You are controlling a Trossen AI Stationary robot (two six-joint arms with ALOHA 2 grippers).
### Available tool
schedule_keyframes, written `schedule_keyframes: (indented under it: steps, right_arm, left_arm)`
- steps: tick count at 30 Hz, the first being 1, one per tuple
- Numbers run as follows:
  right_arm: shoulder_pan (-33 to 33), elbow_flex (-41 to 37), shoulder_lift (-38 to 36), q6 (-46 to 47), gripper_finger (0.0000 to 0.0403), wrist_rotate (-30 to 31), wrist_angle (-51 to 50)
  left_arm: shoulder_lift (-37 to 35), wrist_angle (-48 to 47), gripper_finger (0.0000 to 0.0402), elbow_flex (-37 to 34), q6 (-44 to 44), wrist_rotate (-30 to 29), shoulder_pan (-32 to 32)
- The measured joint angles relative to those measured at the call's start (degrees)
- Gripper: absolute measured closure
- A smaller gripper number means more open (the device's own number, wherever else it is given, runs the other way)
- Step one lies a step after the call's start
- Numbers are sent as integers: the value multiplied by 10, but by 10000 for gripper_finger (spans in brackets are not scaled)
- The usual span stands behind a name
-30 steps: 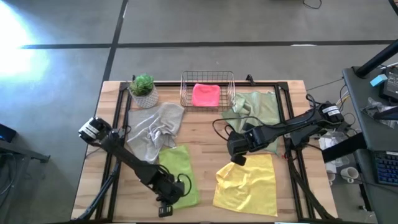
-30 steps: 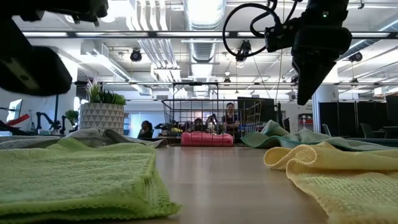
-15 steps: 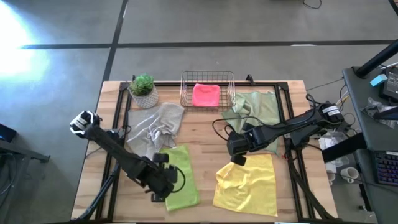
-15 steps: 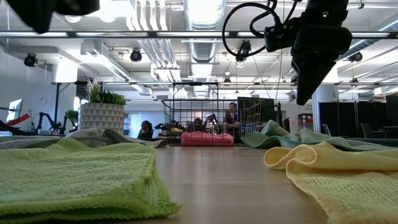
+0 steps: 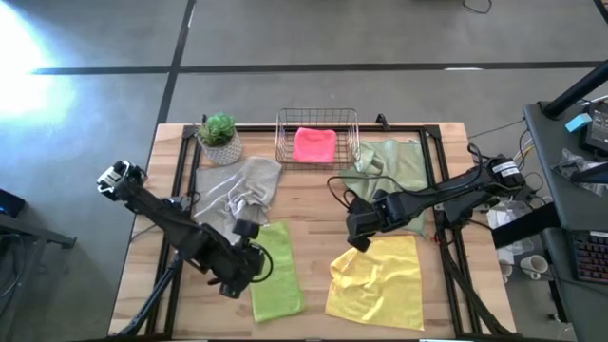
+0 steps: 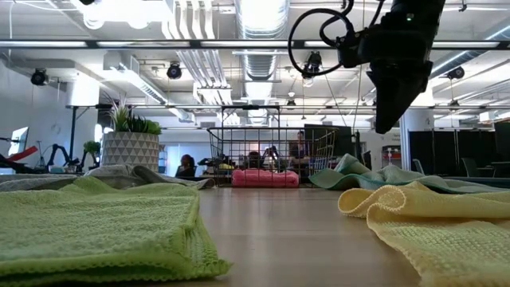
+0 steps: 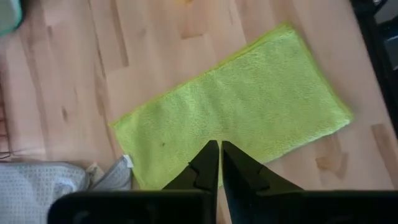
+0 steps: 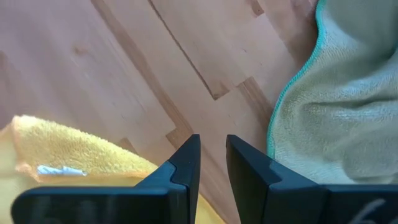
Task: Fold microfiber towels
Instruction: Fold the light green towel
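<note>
In the left wrist view, closed fingers point(image 7: 219, 163) hover over the folded lime towel point(image 7: 239, 109).

The wooden table point(image 5: 313, 214) stands on a grey concrete floor point(image 5: 380, 38) crossed by dark seams, with a bright glare at the far left. Beyond the table, the low view shows an open workshop: exposed ceiling ducts point(image 6: 255, 48), long light strips point(image 6: 259, 12) and beams. Seated people point(image 6: 186, 166) show far off. A cluttered desk point(image 5: 579, 190) stands at the right.
</note>
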Motion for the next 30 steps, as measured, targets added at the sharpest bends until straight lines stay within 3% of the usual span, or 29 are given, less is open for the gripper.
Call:
schedule_keyframes:
  steps: [8, 13, 19, 25, 30]
  right_arm:
    - [1, 0, 0, 40, 335, -1, 30]
    - [10, 0, 0, 41, 335, -15, 120]
    - [37, 0, 0, 0, 330, -38, 247]
    - [67, 0, 0, -16, 281, -77, 328]
    - [96, 0, 3, -98, 231, -77, 400]
  left_arm:
    - [1, -59, 331, -9, -4, -3, 24]
    - [1, -77, 283, -10, -4, -4, 33]
    - [1, -67, 270, -13, -12, -4, 17]
    - [1, 1, 269, -52, -55, -4, -23]
    - [1, 91, 269, -95, -145, -9, -58]
